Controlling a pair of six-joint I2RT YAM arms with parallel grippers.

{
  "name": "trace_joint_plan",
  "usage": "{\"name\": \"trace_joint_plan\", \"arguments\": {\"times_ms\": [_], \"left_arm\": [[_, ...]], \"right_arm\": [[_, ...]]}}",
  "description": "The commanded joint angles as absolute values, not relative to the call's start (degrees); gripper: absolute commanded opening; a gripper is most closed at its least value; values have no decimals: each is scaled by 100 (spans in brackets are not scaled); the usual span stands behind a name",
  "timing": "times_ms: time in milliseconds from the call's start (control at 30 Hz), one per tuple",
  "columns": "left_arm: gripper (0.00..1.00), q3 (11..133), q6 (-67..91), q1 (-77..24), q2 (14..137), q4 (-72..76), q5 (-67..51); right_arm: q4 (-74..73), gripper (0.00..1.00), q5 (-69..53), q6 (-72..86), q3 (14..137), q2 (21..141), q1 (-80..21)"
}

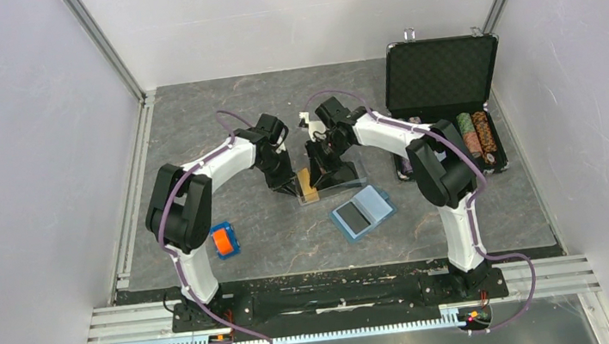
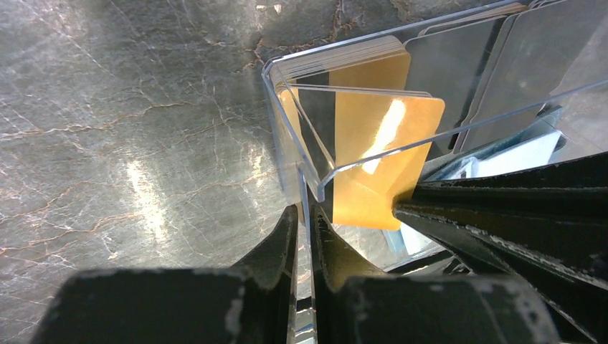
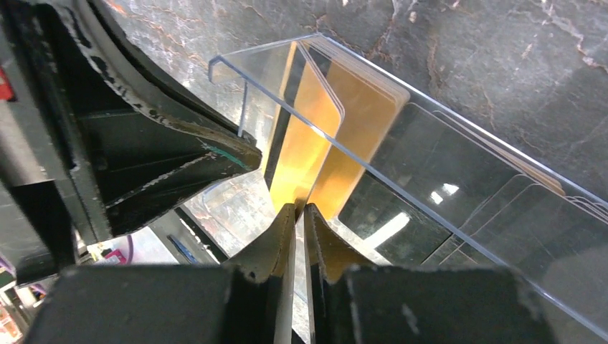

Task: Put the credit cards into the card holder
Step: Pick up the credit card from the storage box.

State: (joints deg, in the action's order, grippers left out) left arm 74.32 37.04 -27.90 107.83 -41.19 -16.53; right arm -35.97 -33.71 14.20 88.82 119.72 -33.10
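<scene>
A clear plastic tray in the middle of the table holds a stack of orange cards and black cards. My left gripper is shut on the tray's end wall; it shows in the top view at the tray's left. My right gripper is shut on the edge of one orange card, which stands tilted away from the stack. That card also shows in the left wrist view. The teal-blue card holder lies open in front of the tray, a dark rectangle on its left half.
An open black chip case with rows of chips stands at the back right. An orange-and-blue block lies at the front left beside the left arm. Grey walls close the table in on both sides.
</scene>
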Motion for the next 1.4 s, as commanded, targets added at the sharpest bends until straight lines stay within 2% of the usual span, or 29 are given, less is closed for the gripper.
{"name": "trace_joint_plan", "arguments": {"times_ms": [0,100,233,300,367,433,467,533,600,733,833,933,1167,1367], "left_arm": [[7,7534,3413,-2953,10837,-4148,-1776],[7,7541,3410,-2963,10829,-4148,-1775],[7,7540,3405,-2971,10823,-4148,-1769],[7,7541,3409,-2979,10829,-4148,-1779],[7,7542,3405,-2994,10839,-4148,-1767],[7,7534,3407,-2988,10837,-4148,-1751],[7,7534,3404,-2990,10836,-4148,-1745],[7,7532,3410,-2997,10837,-4146,-1731],[7,7530,3408,-2999,10846,-4148,-1714],[7,7542,3408,-3008,10848,-4148,-1696],[7,7542,3402,-3006,10853,-4149,-1679],[6,7550,3396,-3020,10865,-4150,-1680],[6,7567,3394,-3023,10871,-4148,-1674],[6,7576,3400,-3049,10916,-4148,-1696]], "right_arm": [[-3059,11,-3938,1669,8888,11821,-3410],[-3076,17,-3817,1666,8864,11797,-3408],[-3126,31,-3543,1552,8780,11716,-3410],[-3210,32,-3464,1430,8759,11741,-3403],[-3340,29,-3296,1275,8737,11784,-3411],[-3512,15,-2995,1099,8760,11808,-3407],[-3612,12,-2857,1018,8796,11825,-3413],[-3821,10,-2612,844,8866,11839,-3417],[-3950,18,-2432,713,8882,11848,-3417],[-4003,41,-2295,650,8813,11795,-3412],[-4007,48,-2273,641,8815,11786,-3414],[-3986,45,-2244,618,8792,11799,-3415],[-3677,16,-2753,697,8563,11925,-3414],[-3420,14,-3267,851,8432,11911,-3410]]}}
